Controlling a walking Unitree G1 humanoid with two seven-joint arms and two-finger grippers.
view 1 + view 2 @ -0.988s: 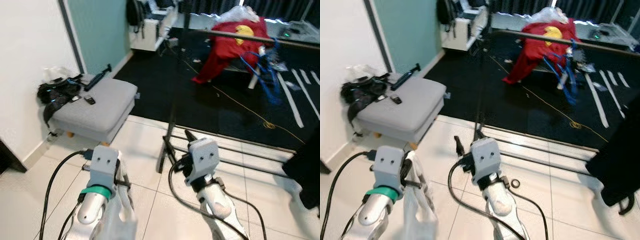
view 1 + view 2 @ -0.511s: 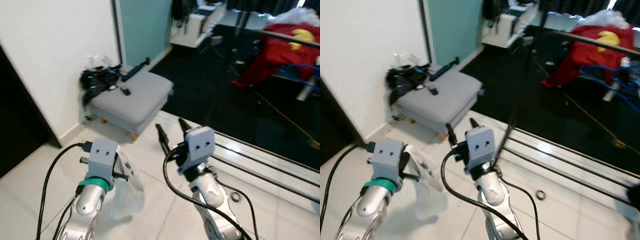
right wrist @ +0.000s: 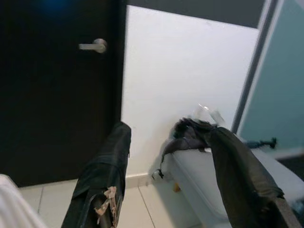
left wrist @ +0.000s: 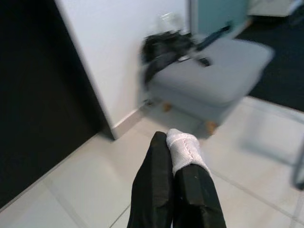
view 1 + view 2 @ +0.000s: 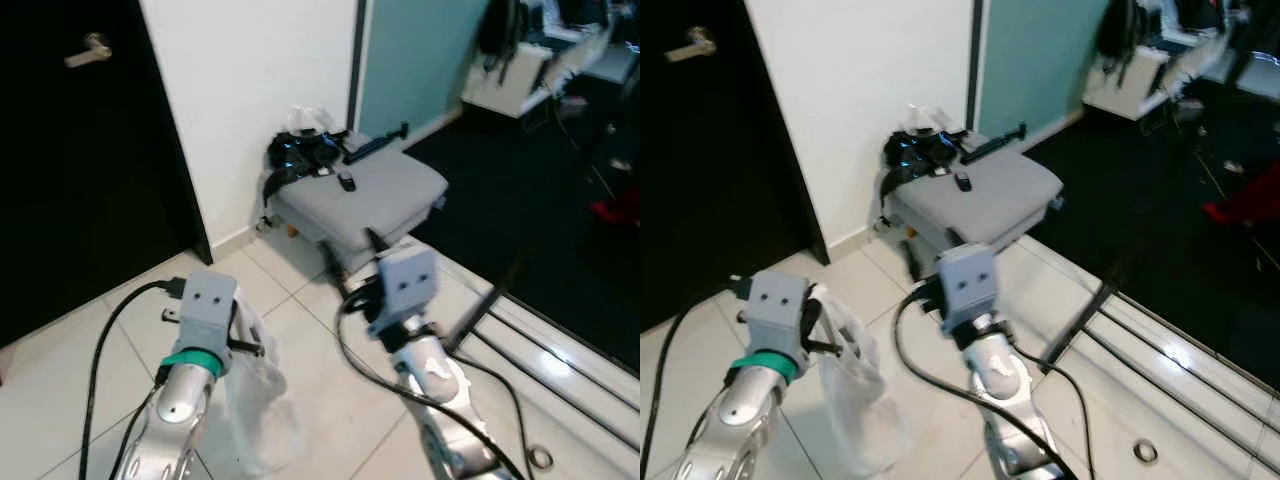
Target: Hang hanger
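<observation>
Closest to me, my left gripper (image 4: 175, 156) is clamped on one piece of white fabric (image 4: 186, 149), the cloth pinched between its fingers; in the head views a pale, translucent white bag (image 5: 262, 400) hangs from it down over the tiled floor (image 5: 90, 340). I cannot make out a hanger in it, so I cannot tell where the hanger itself is. My right gripper (image 3: 168, 178) rides beside it over the tiles, its two black fingers (image 3: 102, 175) spread wide apart and holding nothing.

Two arms, two grippers, one bag so far. Black cables loop from both wrists toward me.

The bare tiles around and ahead of both arms give me the open room. On my right the tiles end at the metal floor rails (image 5: 560, 350), with one small ring (image 5: 1144, 451) lying on the tile near them; past the rails is dark carpet (image 5: 540, 200).

Ahead, just beyond the right gripper, stands one grey padded stool (image 5: 375, 190) on short wooden legs, set against the white wall (image 5: 250, 90). On it I count one small dark object (image 5: 344, 181), one long black tool (image 5: 375, 145), and a heap of black straps (image 5: 300, 155) spilling over its edge by the wall.

On my left the wall ends at one black door (image 5: 80, 150) with a silver lever handle (image 5: 85, 48). Farther right, a teal panel (image 5: 415, 60) closes that side, and blurred furniture sits far back.
</observation>
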